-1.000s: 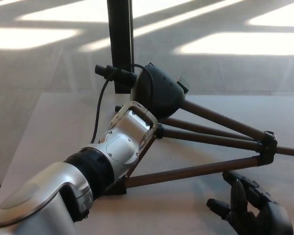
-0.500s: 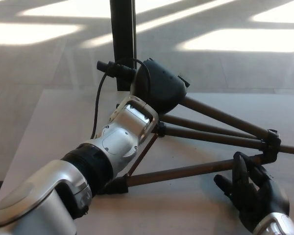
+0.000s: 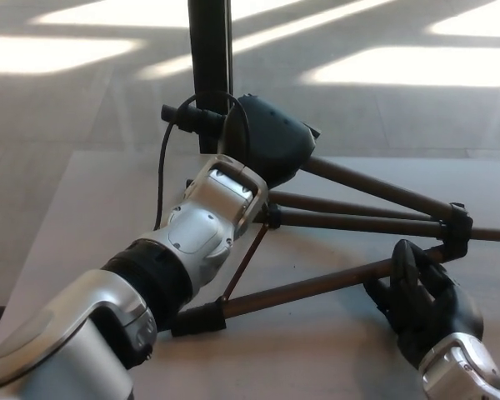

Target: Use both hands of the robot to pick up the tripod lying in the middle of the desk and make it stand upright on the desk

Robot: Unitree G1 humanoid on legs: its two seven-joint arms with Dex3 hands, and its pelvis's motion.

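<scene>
**A:** Where is the tripod, and how does it lie?

**B:** The dark metal tripod with brown tube legs (image 3: 358,221) lies on its side across the middle of the pale grey desk (image 3: 83,208). One of its legs (image 3: 271,142) is tipped up at the far end, near a black vertical post (image 3: 210,67) beyond the desk edge. The legs fan out toward the left, with one lower leg running back to a black foot (image 3: 198,318) near the front. A thin black cable (image 3: 162,183) loops down by the left hand.

**A:** Why is the far leg raised?

**B:** As I judge it, the left arm is propping it. The silver and white forearm reaches in from the lower left, and the rounded black left hand (image 3: 237,179) holds the leg near its foot. The back of the hand hides the fingers.

**A:** And the other hand?

**B:** The black right hand (image 3: 421,300) rises from the lower right, palm facing the lower leg. Its thick fingers are spread, holding nothing, just beside the tube and perhaps brushing it.

**A:** What does that suggest?

**B:** Probably it is lining up to take that leg, so both hands can swing the tripod upright.
</scene>
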